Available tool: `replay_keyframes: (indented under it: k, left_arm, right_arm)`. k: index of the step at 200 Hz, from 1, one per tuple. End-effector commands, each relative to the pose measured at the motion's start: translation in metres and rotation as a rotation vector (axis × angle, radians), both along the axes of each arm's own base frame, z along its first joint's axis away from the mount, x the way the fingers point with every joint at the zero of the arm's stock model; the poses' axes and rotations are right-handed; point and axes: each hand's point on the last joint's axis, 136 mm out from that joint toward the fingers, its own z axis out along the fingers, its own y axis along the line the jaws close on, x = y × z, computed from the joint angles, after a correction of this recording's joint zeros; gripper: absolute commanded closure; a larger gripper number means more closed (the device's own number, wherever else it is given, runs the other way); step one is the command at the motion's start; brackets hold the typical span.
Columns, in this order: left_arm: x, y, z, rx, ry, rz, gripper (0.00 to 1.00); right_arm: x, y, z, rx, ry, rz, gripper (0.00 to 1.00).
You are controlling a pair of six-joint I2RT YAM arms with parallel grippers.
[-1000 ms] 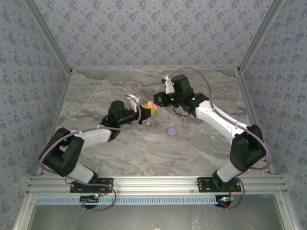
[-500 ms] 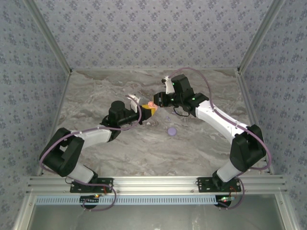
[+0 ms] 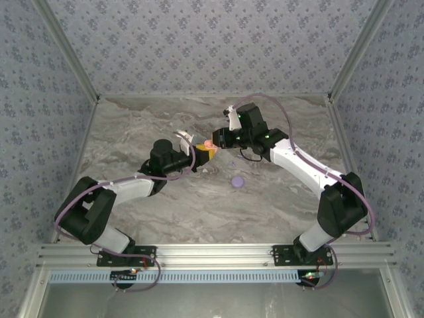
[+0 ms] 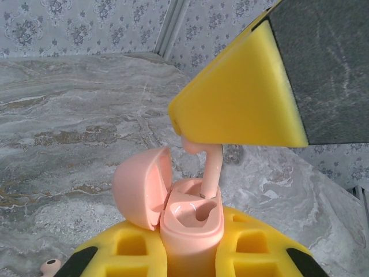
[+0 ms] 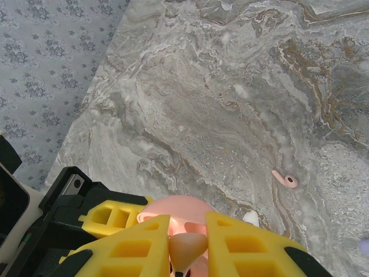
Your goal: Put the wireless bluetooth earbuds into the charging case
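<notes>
The left gripper is clamped on an open salmon-pink plastic charging case. The right gripper, directly above, is closed on a pale pink stemmed earbud, stem tip at the slot. Neither arm has moved; seating seems unfinished. A second pink earbud lies on the marbled surface beyond the right gripper.
</notes>
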Motion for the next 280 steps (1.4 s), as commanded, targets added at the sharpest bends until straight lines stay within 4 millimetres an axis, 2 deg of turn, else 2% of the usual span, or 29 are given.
replay_keyframes:
  k: [1,93,140,171,189,210,239,263,280]
  left_arm:
    - [0.003,-0.005,0.029,-0.047,-0.067,-0.007,0.91]
    - [0.001,-0.006,0.038,-0.068,-0.081,-0.015,0.91]
    - [0.001,-0.006,0.04,-0.076,-0.083,-0.015,0.91]
    - [0.001,-0.006,0.041,-0.076,-0.083,-0.015,0.91]
    - [0.001,-0.005,0.039,-0.071,-0.085,-0.015,0.92]
    - [0.001,-0.002,0.036,-0.052,-0.082,-0.001,0.92]
    - [0.0,0.002,0.042,-0.054,-0.076,-0.004,0.91]
    - [-0.005,0.005,0.053,-0.051,-0.069,-0.036,0.91]
    - [-0.014,0.007,0.066,-0.066,-0.081,-0.077,0.91]
  right_arm:
    - [-0.001,-0.003,0.004,-0.006,-0.008,0.012,0.78]
    - [-0.004,0.003,-0.004,-0.007,0.02,0.036,0.76]
    - [-0.005,0.003,-0.005,-0.011,0.024,0.037,0.69]
    - [-0.005,0.002,-0.003,-0.015,0.018,0.032,0.68]
    - [-0.006,-0.001,0.002,-0.016,0.005,0.025,0.62]
    - [-0.004,-0.008,0.011,-0.021,-0.022,0.002,0.56]
    - [0.002,-0.026,0.017,-0.028,-0.033,-0.047,0.55]
    - [0.014,-0.048,0.003,-0.075,0.012,-0.089,0.54]
    - [0.02,-0.061,-0.015,-0.129,0.065,-0.1,0.54]
